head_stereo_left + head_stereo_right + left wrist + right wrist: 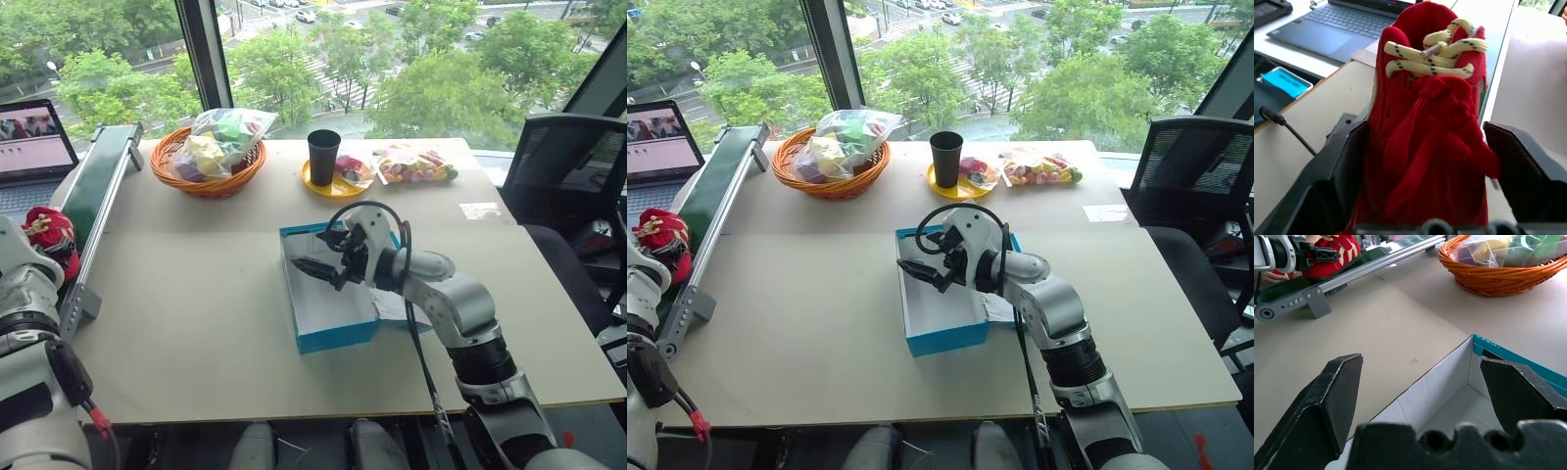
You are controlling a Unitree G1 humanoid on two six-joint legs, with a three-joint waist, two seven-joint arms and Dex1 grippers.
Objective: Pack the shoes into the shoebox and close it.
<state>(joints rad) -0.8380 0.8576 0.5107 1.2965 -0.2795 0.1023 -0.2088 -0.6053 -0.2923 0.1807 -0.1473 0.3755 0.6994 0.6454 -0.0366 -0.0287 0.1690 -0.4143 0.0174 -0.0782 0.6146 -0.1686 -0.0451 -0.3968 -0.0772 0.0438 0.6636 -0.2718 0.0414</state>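
Observation:
A red shoe [1425, 147] with pale yellow laces lies at the left end of the green conveyor [103, 186], also seen as a red shoe [51, 240] from the head. My left gripper [1422, 128] is closing with a finger on each side of it. The blue shoebox [333, 335] stands open in the middle of the table, white inside and with nothing in it. My right gripper [315, 253] hovers open over the box's far end, pointing left. The right wrist view looks past the open right gripper [1420, 363] into the shoebox [1449, 396] and across to the left gripper [1320, 254].
An orange basket [208, 181] with a clear bag of coloured items stands at the back left of the table [196, 323]. A black cup [323, 157] on a yellow plate and a bag of sweets [416, 164] sit beside it. A laptop [34, 137] is far left, a black chair [568, 186] on the right.

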